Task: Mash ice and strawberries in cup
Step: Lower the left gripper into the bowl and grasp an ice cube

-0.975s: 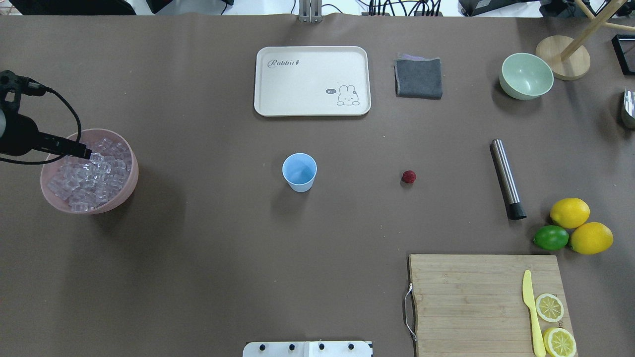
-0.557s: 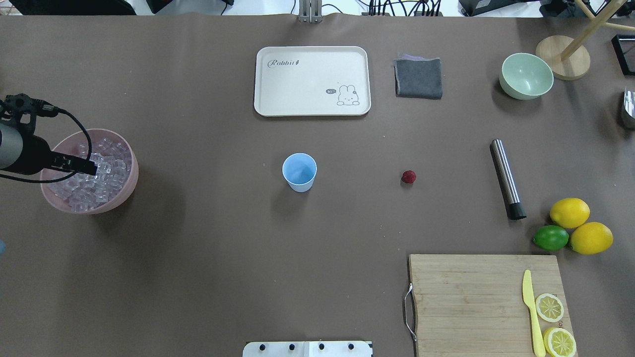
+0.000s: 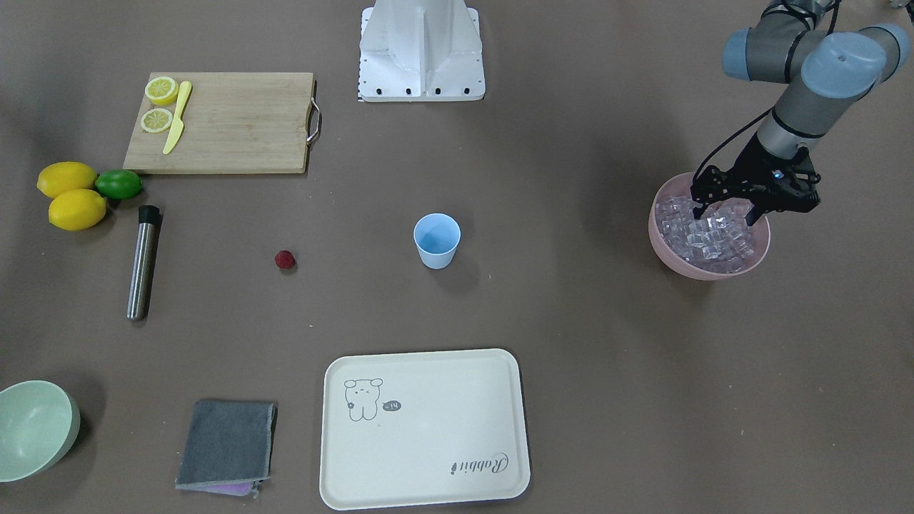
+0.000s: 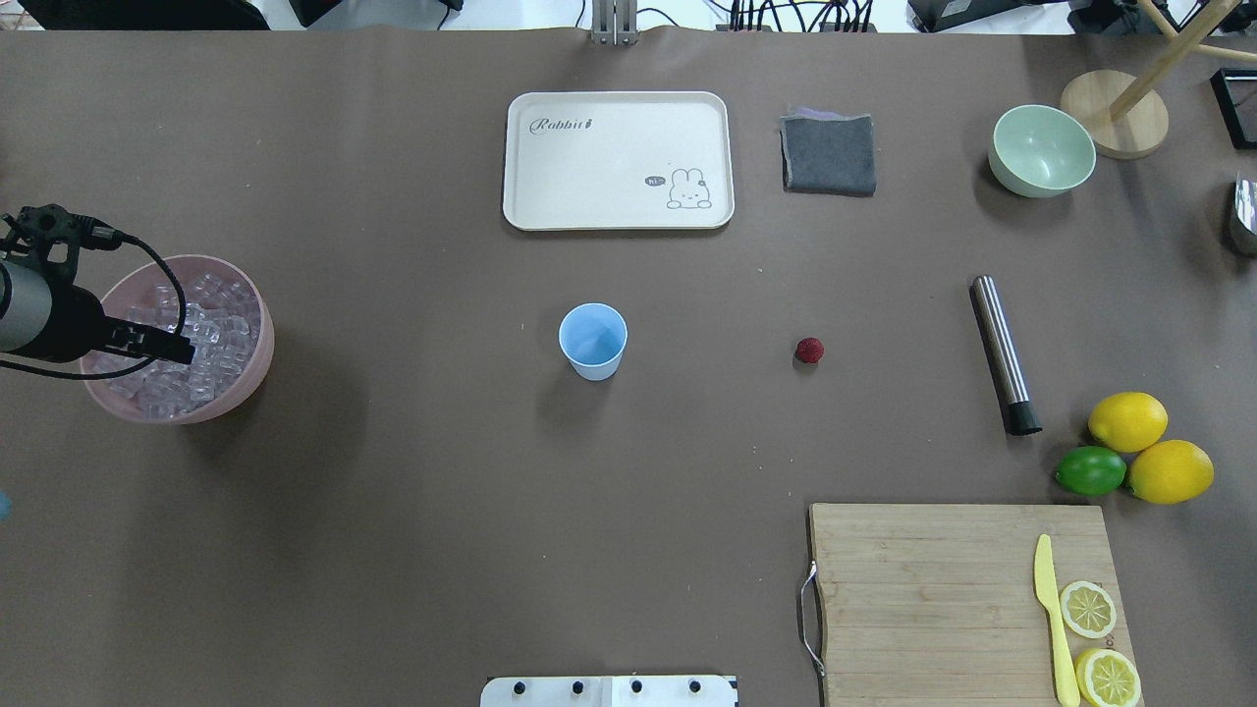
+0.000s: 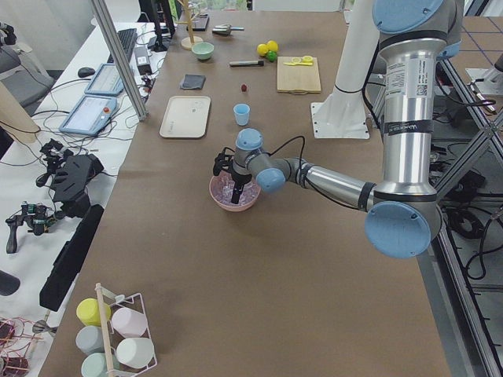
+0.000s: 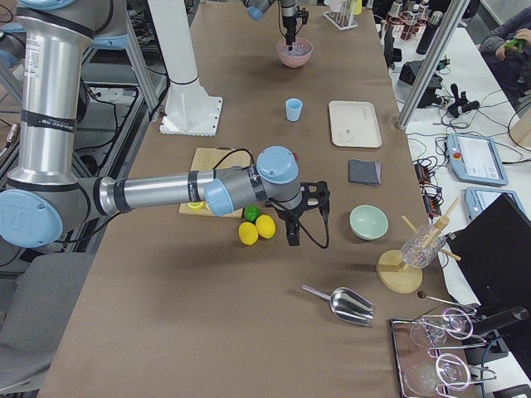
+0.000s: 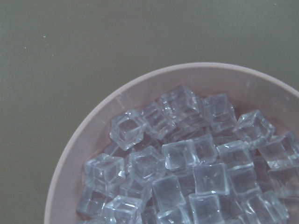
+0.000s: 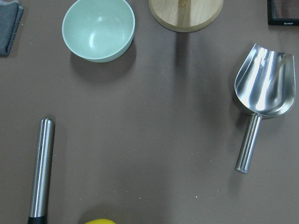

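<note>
The ice (image 4: pixel 218 319) is heaped in a pink bowl (image 4: pixel 257 371) at the table's left end, and it fills the left wrist view as clear cubes (image 7: pixel 187 163). My left gripper (image 3: pixel 729 216) stands open over the bowl (image 3: pixel 668 258), fingers spread and dipped among the cubes (image 3: pixel 707 239). In the overhead view the gripper (image 4: pixel 180 351) shows over the bowl's left side. The pale blue cup (image 4: pixel 592 340) stands upright mid-table, also visible from the front (image 3: pixel 436 240). The strawberry (image 4: pixel 809 350) lies to its right. My right gripper (image 6: pixel 292 236) hovers near the lemons; I cannot tell whether it is open or closed.
A steel muddler (image 4: pixel 1002 353), two lemons (image 4: pixel 1127 420) and a lime (image 4: pixel 1090 470) lie at the right. A cutting board (image 4: pixel 933 589) is front right. A cream tray (image 4: pixel 617 160), grey cloth (image 4: pixel 829 154) and green bowl (image 4: pixel 1041 149) line the far side. A metal scoop (image 8: pixel 261 93) lies beyond.
My left gripper has shifted across the ice bowl toward the table's near side. Nothing else on the table has moved.
</note>
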`<state>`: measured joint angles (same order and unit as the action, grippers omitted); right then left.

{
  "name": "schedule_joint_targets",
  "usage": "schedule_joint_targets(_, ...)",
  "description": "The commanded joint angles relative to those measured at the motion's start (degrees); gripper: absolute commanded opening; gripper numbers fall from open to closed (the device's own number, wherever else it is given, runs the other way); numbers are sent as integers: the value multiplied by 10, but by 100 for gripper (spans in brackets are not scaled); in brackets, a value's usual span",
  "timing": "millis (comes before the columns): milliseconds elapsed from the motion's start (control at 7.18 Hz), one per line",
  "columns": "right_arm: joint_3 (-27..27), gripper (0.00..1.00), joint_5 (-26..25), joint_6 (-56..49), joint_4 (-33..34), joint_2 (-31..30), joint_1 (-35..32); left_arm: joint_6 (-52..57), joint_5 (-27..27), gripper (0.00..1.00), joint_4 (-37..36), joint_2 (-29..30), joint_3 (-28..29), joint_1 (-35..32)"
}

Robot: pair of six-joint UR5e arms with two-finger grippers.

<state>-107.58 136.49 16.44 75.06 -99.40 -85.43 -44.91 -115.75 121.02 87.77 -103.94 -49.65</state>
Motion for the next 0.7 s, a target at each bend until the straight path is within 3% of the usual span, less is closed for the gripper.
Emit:
schedule_joint_targets(0,0,100,-1,0,0,0,0,-1,0,94,1,0,1,2)
schedule_joint_targets(279,0,100,-1,0,0,0,0,-4,0,77,1,2,0,2)
schedule_joint_targets(557,0,100,-1,0,0,0,-1,-2,0,74,1,2,0,2)
